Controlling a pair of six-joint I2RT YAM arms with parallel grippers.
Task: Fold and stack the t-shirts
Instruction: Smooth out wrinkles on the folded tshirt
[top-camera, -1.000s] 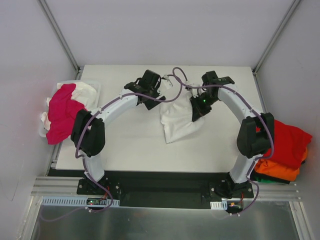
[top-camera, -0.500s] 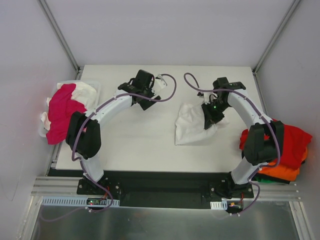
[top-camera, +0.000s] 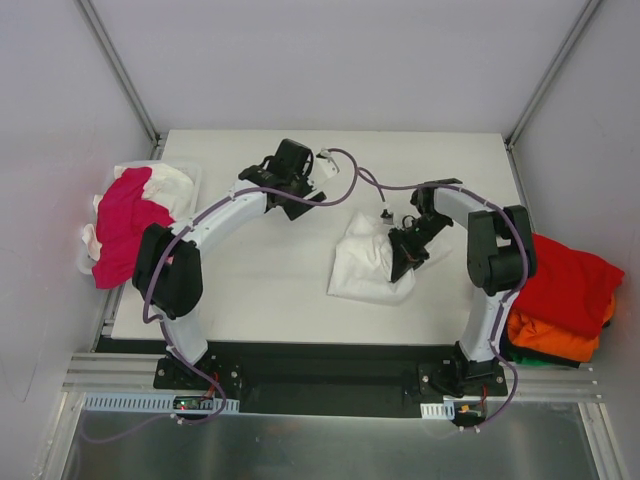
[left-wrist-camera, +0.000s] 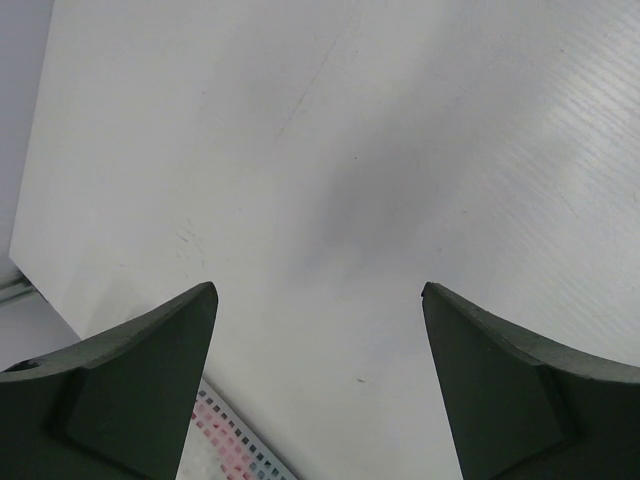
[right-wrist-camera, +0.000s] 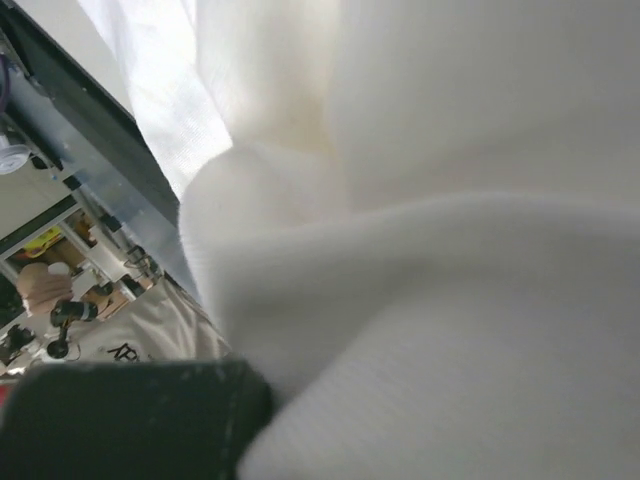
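Observation:
A white t-shirt (top-camera: 362, 270) lies bunched in a rough fold on the table (top-camera: 250, 290), right of centre. My right gripper (top-camera: 405, 252) is at its right edge, shut on the cloth. In the right wrist view the white t-shirt (right-wrist-camera: 430, 200) fills the frame and one dark finger (right-wrist-camera: 120, 420) shows at the bottom left. My left gripper (top-camera: 300, 203) is open and empty over the bare table at the back; its jaws stand wide apart in the left wrist view (left-wrist-camera: 318, 292). Folded red (top-camera: 565, 285) and orange (top-camera: 555, 340) t-shirts are stacked at the right.
A bin (top-camera: 192, 175) off the table's left edge holds a magenta t-shirt (top-camera: 125, 225) and white t-shirts (top-camera: 165, 182). Purple cables loop over the back of the table. Grey walls enclose the table on three sides.
My right gripper carried the white t-shirt right, then back left and nearer; the shirt now lies lower and more spread. My left gripper has barely moved.

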